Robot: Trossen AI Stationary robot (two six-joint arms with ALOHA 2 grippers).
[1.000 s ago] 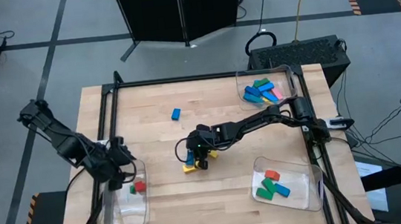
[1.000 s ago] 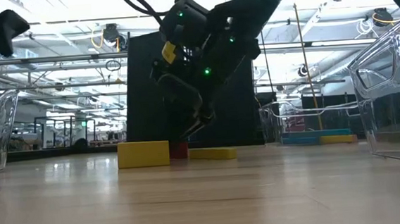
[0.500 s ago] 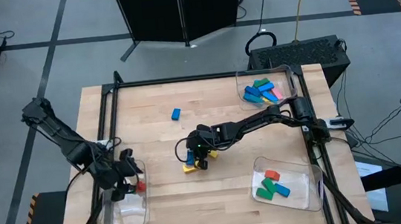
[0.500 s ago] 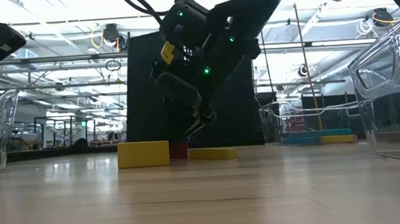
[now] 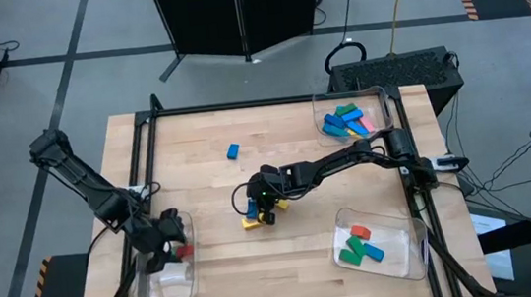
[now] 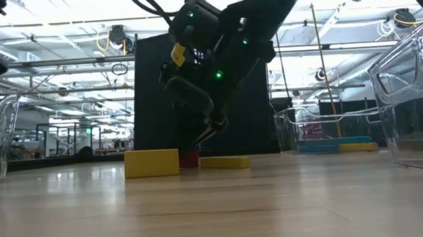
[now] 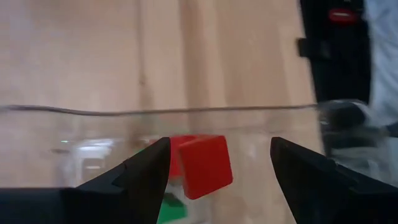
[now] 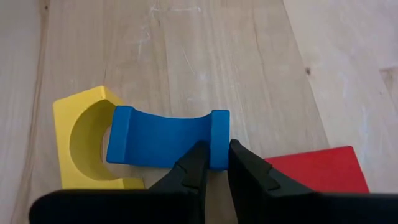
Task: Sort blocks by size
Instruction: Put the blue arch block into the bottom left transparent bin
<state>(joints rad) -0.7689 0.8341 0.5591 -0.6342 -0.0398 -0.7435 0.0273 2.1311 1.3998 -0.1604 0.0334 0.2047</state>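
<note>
On the pale wooden counter (image 5: 200, 185), the right tool (image 8: 213, 163) pinches a blue arched block (image 8: 165, 139) mid-counter. The left tool (image 7: 217, 163) gapes empty above a clear tray (image 5: 167, 289) with a red cube (image 7: 205, 165). Grey floor (image 5: 90, 78) surrounds.

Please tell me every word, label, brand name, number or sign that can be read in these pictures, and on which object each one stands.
None: no view shows readable text.
The yellow patch on the right arm, seen in the low view, may be a label, but it is too small to read.
The blue block, the red block and the clear trays carry no print.
</note>
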